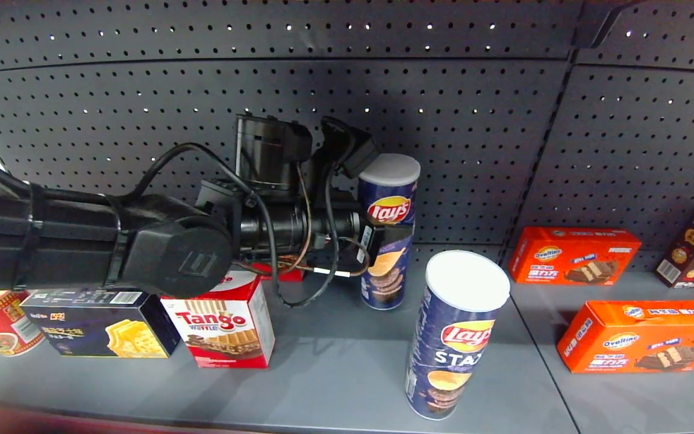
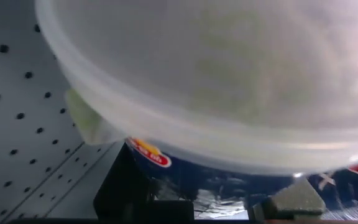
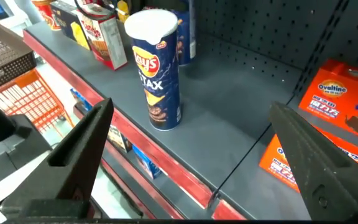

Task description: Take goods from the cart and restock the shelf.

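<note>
Two blue chip cans, two orange boxes

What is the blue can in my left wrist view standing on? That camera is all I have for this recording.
Observer: The back can stands upright on the grey shelf, close to the pegboard wall, with the left claw gripping its middle.
Reviewer: Is there anything like it nearby?
Observer: Yes, a second can of the same kind stands upright nearer the shelf's front edge, apart from the first.
Reviewer: And the other arm?
Observer: The right claw is open with nothing between its fingers, out in front of the shelf.
</note>
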Motion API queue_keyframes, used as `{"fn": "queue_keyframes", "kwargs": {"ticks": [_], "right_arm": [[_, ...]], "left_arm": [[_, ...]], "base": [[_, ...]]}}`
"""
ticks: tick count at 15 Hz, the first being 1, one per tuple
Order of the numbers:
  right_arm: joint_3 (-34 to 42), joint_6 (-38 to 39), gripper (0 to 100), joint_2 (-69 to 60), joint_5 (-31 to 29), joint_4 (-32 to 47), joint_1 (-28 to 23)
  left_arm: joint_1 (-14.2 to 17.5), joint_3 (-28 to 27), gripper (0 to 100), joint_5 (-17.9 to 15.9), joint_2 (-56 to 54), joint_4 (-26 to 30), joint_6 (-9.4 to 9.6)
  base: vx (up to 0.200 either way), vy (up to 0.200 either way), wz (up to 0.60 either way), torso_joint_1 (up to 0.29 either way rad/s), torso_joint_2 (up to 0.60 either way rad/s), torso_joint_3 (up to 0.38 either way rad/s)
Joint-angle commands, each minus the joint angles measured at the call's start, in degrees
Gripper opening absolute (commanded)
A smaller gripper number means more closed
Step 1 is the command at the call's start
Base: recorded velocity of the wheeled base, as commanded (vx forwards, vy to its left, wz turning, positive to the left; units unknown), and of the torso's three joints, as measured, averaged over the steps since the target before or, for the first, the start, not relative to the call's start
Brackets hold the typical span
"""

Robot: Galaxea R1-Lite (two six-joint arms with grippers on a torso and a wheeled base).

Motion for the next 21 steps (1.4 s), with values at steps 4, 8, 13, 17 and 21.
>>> {"fn": "queue_keyframes", "kwargs": {"ticks": [4, 8, 13, 17, 21], "right_arm": [[0.32, -0.02, 100, 0.25, 0.1, -0.09, 0.13], [0.32, -0.02, 100, -0.18, 0.1, 0.0, 0.04], [0.49, -0.02, 100, -0.27, 0.1, 0.0, 0.04], [0.58, -0.02, 100, -0.36, 0.1, 0.0, 0.04], [0.67, -0.02, 100, -0.36, 0.1, 0.09, -0.05]], "left_arm": [[-0.24, -0.9, 0, -0.96, 3.9, -0.91, -0.1], [-0.51, -5.91, 0, -1.22, 9.17, -0.91, -0.1], [-0.51, -8.19, 0, -1.4, 11.72, -1.0, -0.1], [-0.42, -9.34, 0, -1.4, 13.04, -1.62, -0.01], [-0.42, -9.25, 100, -1.4, 13.04, -1.62, -0.1]], "base": [[0.0, 0.0, 0.0, 0.0, 0.0, 0.0], [0.0, 0.0, 0.0, 0.0, 0.0, 0.0], [0.0, 0.0, 0.0, 0.0, 0.0, 0.0], [0.0, 0.0, 0.0, 0.0, 0.0, 0.0], [0.0, 0.0, 0.0, 0.0, 0.0, 0.0]]}}
